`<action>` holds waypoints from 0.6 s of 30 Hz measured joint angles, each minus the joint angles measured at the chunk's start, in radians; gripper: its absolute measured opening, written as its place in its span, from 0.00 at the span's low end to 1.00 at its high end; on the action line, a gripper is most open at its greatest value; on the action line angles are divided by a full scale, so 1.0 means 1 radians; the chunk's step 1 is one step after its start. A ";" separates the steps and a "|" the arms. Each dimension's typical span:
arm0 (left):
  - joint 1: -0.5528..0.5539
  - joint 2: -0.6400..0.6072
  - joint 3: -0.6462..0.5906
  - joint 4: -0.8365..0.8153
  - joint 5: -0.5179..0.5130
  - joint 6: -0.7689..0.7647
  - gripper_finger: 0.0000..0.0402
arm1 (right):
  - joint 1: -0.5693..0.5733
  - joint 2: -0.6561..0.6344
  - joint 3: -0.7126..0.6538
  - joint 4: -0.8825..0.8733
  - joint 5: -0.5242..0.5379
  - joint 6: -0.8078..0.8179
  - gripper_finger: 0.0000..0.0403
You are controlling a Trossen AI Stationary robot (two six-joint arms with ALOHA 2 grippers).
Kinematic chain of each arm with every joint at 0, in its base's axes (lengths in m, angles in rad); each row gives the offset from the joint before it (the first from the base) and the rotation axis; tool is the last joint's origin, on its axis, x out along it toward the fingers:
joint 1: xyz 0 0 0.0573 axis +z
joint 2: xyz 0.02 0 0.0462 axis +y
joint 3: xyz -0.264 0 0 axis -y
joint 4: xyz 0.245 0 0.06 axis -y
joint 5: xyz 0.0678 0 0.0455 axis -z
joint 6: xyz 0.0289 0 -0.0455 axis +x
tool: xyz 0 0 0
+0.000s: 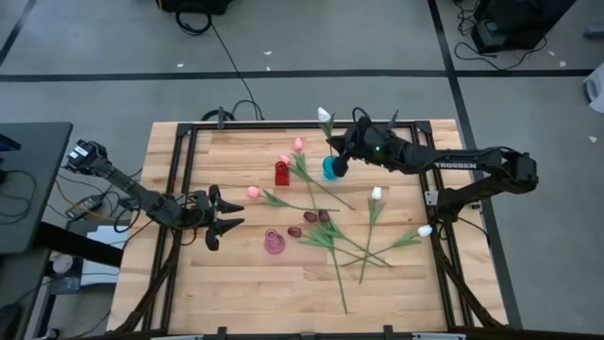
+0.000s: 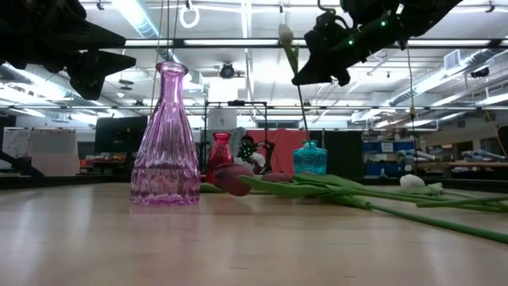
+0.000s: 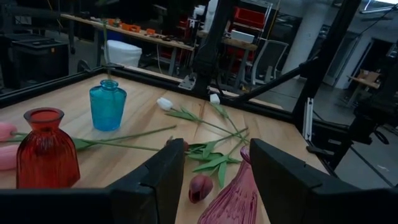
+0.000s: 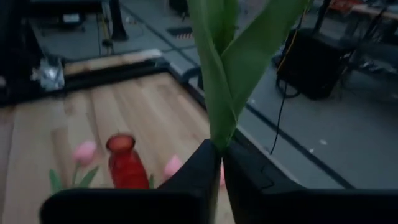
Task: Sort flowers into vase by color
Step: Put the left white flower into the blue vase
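Note:
My right gripper (image 1: 338, 156) hovers over the teal vase (image 1: 330, 169) at the table's far middle, shut on a white tulip (image 1: 324, 114) that stands upright. The tulip's thin stem (image 2: 302, 119) runs down into the teal vase's mouth (image 3: 107, 82). My left gripper (image 1: 225, 219) is open above the table's left side, facing the pink vase (image 1: 274, 242). A red vase (image 1: 281, 172) stands left of the teal one. Pink tulips (image 1: 253, 192), white tulips (image 1: 377, 194) and maroon tulips (image 1: 310, 216) lie flat on the wood. My right gripper pinches the white tulip's stem at the base of its green leaves (image 4: 217, 140), between the two shut fingers (image 4: 199, 168). It comes slanting down from the table's right, across the stem. The flower stands upright, head above the fingers, lower stem reaching into the teal vase.
Green stems and leaves (image 1: 340, 247) cross one another in the table's middle and right. A black frame (image 1: 184, 170) runs round the tabletop. Bare wood (image 1: 245, 283) lies along the near edge. The pink vase (image 3: 233, 193) stands close before my left gripper's fingers.

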 joint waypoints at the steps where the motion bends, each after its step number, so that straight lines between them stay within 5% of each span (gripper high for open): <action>1: 0.000 0.000 0.000 0.000 0.000 0.000 0.47 | 0.002 -0.006 0.000 -0.023 -0.005 0.013 0.15; 10: 0.000 0.000 0.000 -0.003 0.000 0.004 0.47 | 0.026 -0.083 0.000 -0.358 -0.020 0.210 0.25; 18: 0.000 0.000 0.000 0.038 -0.040 0.083 0.47 | 0.083 -0.048 0.000 -0.909 -0.155 0.739 0.25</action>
